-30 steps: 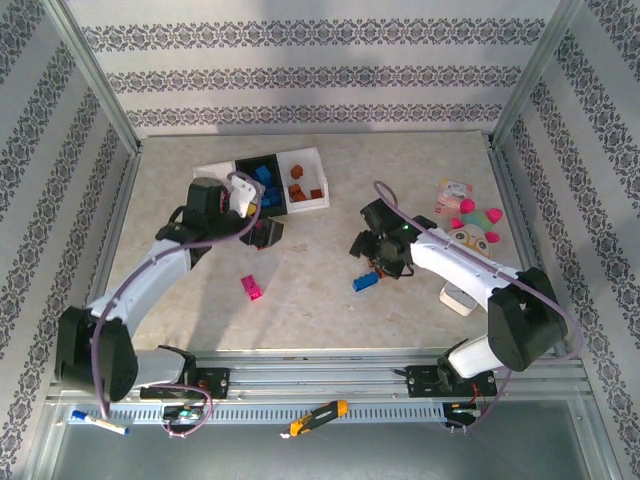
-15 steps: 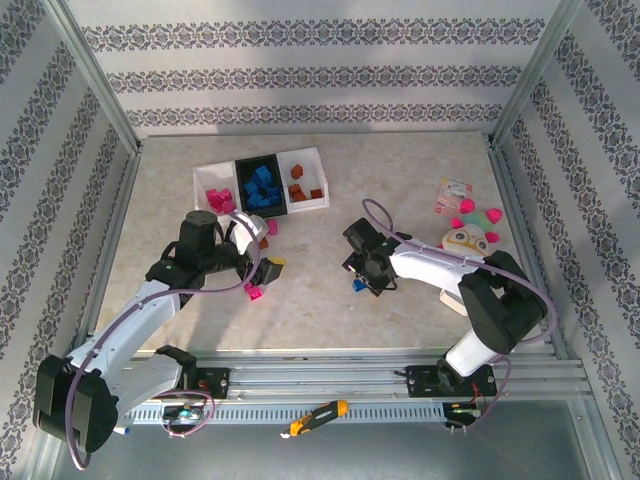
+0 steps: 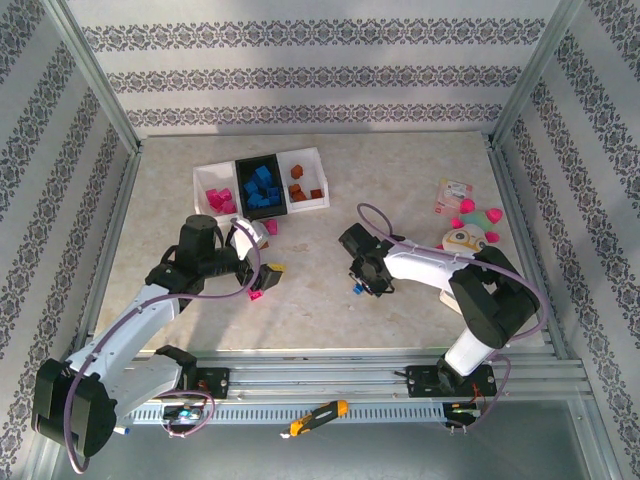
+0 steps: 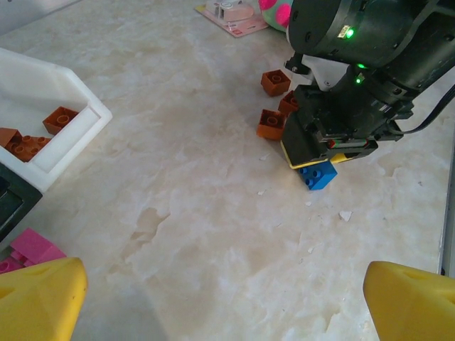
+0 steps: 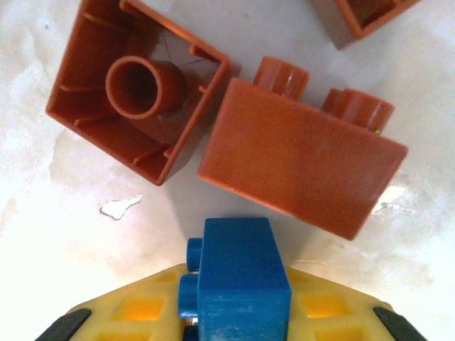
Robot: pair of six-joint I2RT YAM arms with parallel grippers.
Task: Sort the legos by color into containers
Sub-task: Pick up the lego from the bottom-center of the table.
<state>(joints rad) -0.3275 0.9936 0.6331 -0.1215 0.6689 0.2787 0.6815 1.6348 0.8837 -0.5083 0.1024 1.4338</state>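
Pads (image 5: 135, 312) of the right gripper (image 5: 238, 320) are clamped on a blue brick (image 5: 238, 273), its studs facing left in the wrist view. I cannot tell whether it rests on the table (image 5: 57, 213) or sits just clear of it. Just past it lie three loose brown bricks: one upside down (image 5: 135, 89) with its hollow showing, one on its side (image 5: 302, 156) just beside that, and a third (image 5: 370, 18) cut off by the top edge.

From above, the right gripper (image 3: 358, 283) is mid-table, well apart from the trays.

The left gripper (image 3: 268, 252) is spread wide with nothing between its fingertips (image 4: 39, 298). A pink brick (image 3: 258, 291) lies on the table just beside its near finger, and another pink brick (image 3: 270, 227) lies by the far finger, near the trays.

The trays stand in a row at the far left. The left white tray (image 3: 199, 183) holds pink pieces (image 3: 217, 197). The black tray (image 3: 240, 190) holds blue pieces (image 3: 262, 185). The right white tray (image 3: 322, 175) holds brown pieces (image 3: 303, 185).

A plush (image 3: 470, 228) and a packet (image 3: 453, 195) lie at the far right.
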